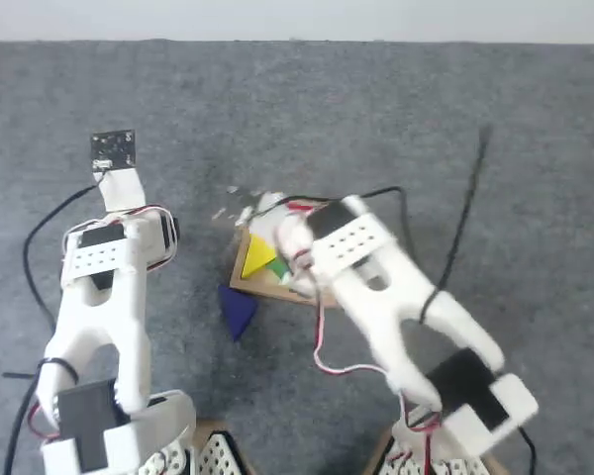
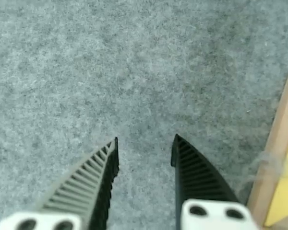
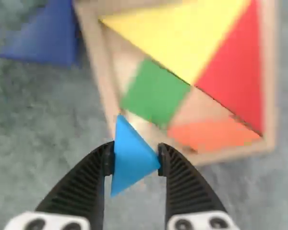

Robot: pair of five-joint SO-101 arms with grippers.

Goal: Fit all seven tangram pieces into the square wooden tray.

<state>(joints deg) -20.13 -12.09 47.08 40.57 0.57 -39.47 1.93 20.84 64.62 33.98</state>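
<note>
**Right tool (image 3: 136,148) brought a light blue triangle (image 3: 130,163) to the wooden tray (image 3: 93,81)**
The right tool was clamped on the triangle over the tray's rim, probably aiming at the bare gap beside the green square (image 3: 153,93). Yellow (image 3: 182,33), red (image 3: 235,72) and orange (image 3: 209,134) pieces lay inside, and a dark blue triangle (image 3: 43,40) lay outside on the tabletop (image 2: 86,72). The left tool (image 2: 145,139) stood apart, empty.

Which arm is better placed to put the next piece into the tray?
Right. The right gripper grips the light blue triangle at the tray rim; the left gripper is open over carpet.
</note>
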